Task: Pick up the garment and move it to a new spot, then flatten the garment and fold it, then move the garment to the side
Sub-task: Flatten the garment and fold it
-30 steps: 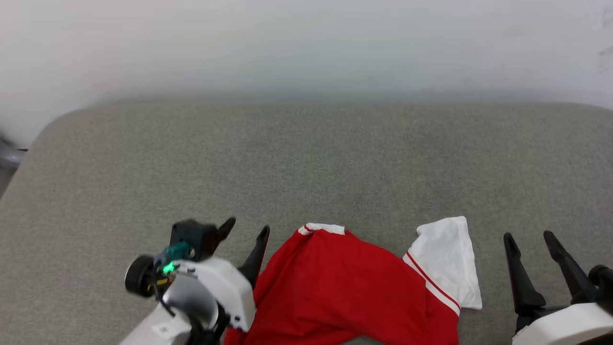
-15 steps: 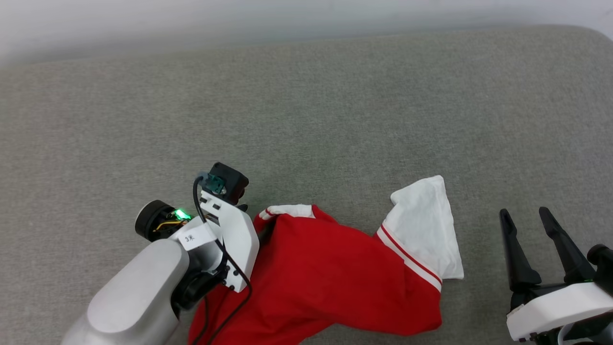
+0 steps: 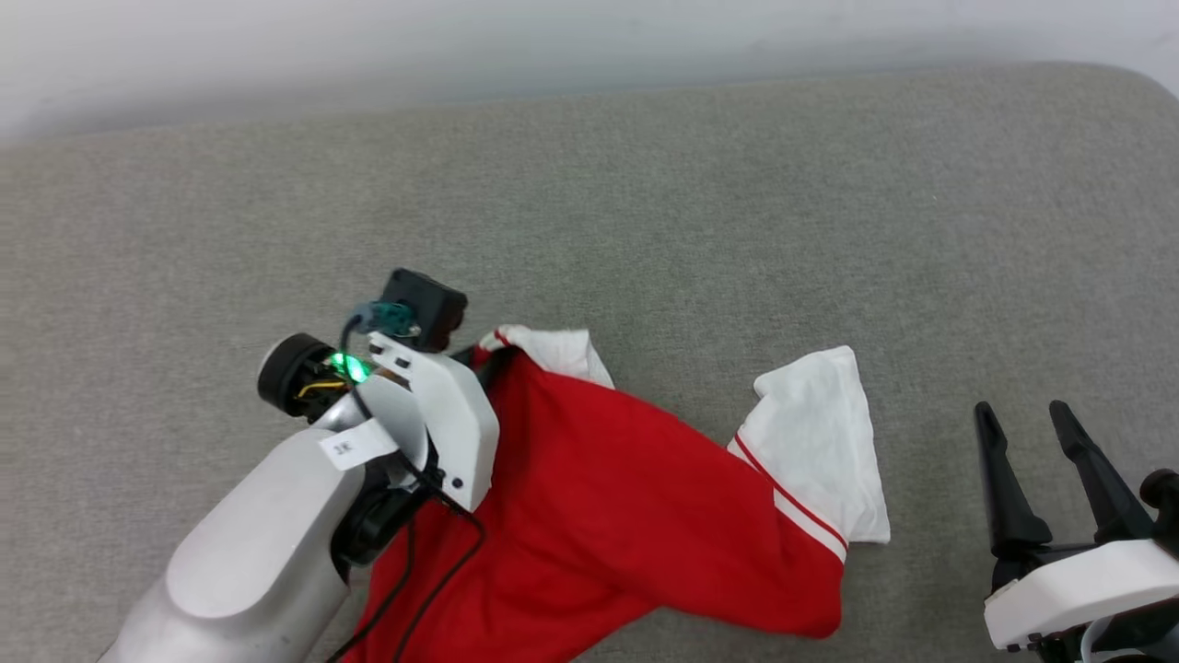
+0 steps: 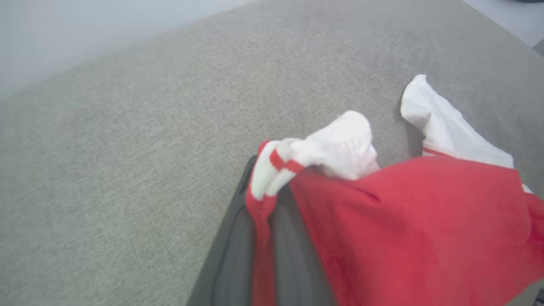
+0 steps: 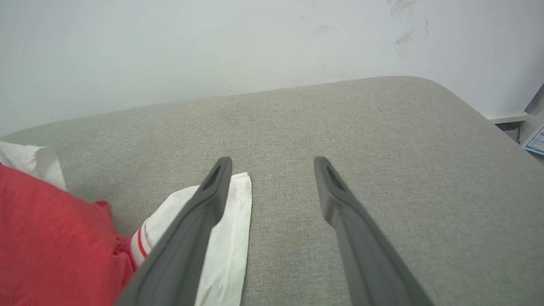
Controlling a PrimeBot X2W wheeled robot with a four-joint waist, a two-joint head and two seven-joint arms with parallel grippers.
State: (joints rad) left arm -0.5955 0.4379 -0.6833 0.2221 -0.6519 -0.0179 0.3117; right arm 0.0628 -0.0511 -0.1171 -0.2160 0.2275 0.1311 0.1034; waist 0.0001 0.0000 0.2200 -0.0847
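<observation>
Jaws of your left gripper [image 4: 265,191] pinch the red sports shirt's [image 3: 626,497] striped trim [image 4: 278,163] to lift it; right gripper [image 3: 1022,414], lower right, gapes idle.

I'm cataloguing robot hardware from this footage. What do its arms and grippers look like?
The left forearm is silver-grey, with a white wrist shell, small label, black camera block, green light and black cable. The right gripper has two long dark fingers on a white base; the left gripper has the same.
</observation>
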